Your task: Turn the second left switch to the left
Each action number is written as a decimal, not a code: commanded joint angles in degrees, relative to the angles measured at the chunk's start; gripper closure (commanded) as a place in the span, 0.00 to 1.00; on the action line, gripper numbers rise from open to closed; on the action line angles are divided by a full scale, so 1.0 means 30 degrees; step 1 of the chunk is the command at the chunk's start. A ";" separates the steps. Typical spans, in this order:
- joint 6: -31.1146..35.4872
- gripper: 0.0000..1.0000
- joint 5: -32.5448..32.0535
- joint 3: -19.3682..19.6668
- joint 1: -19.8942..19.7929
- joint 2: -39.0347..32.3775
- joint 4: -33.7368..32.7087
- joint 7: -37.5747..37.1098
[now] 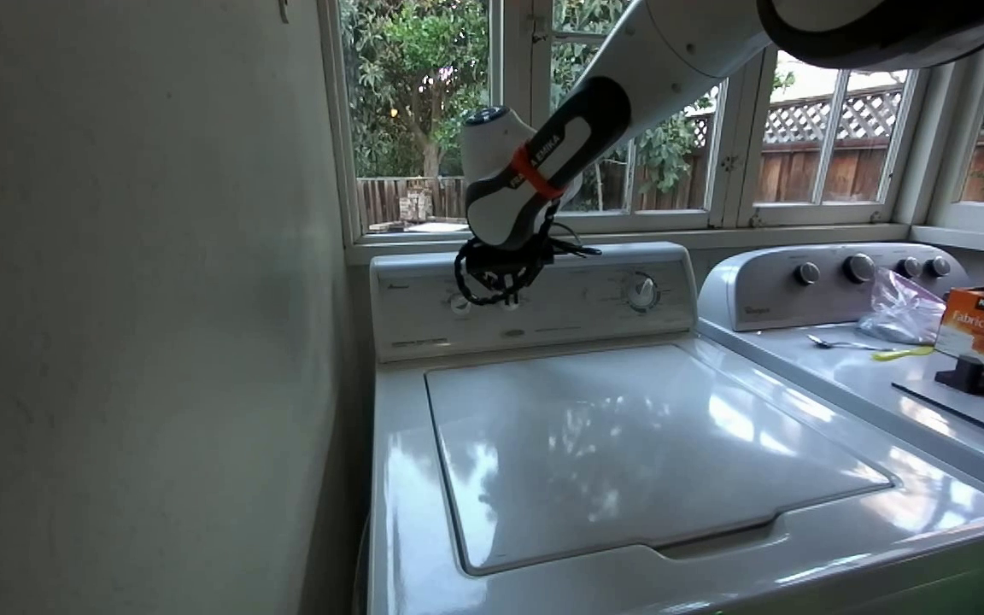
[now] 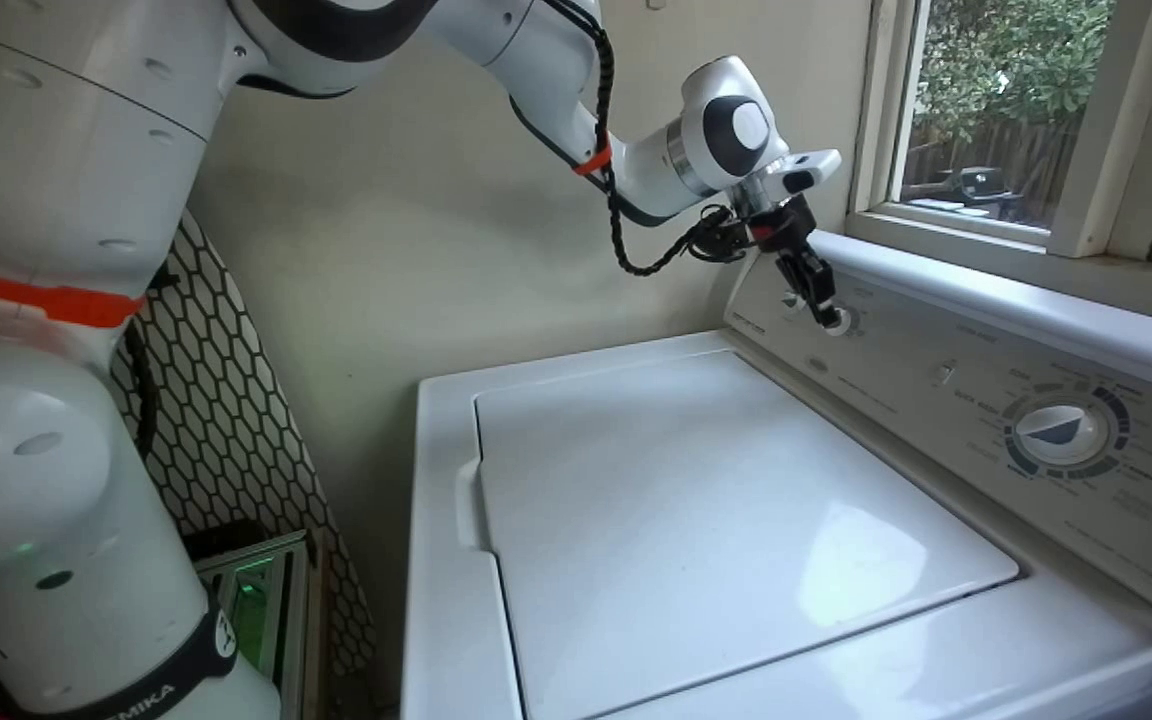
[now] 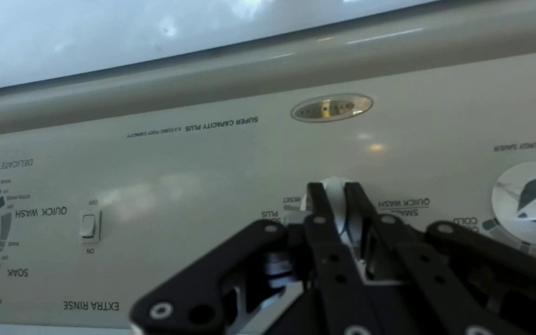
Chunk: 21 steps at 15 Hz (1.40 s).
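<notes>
Two fingers of the gripper stand a narrow gap apart, apparently pinching the ridge of the second left switch, directly ahead on the washer panel. By our reading the reach is done and the leftward turn is done or all but done, though the fingers cover most of the switch's face and we cannot tell how it is set. We see a neighbouring knob near the gripper toward the wall, a larger dial well apart on the opposite side, free room over the lid below, and the panel's upper edge and the window beyond.
</notes>
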<state>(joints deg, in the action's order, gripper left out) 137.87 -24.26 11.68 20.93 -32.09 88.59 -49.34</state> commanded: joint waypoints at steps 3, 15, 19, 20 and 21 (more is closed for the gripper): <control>-0.2496 0.96 -0.2274 0.0780 -0.0077 0.1872 0.1209 0.0597; -0.6465 0.23 -0.1156 -0.1118 -0.1247 0.4939 0.3072 0.7205; -0.9479 0.00 -0.0079 -0.2599 -0.3012 0.7444 0.3862 1.2185; -0.9787 0.00 0.0296 -0.2960 -0.3383 0.7939 0.4097 1.3282; -0.9917 0.00 0.0997 -0.3319 -0.3739 0.8366 0.4307 1.4292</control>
<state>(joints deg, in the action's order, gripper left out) 110.03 -25.62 5.23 12.88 -11.90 97.28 -14.47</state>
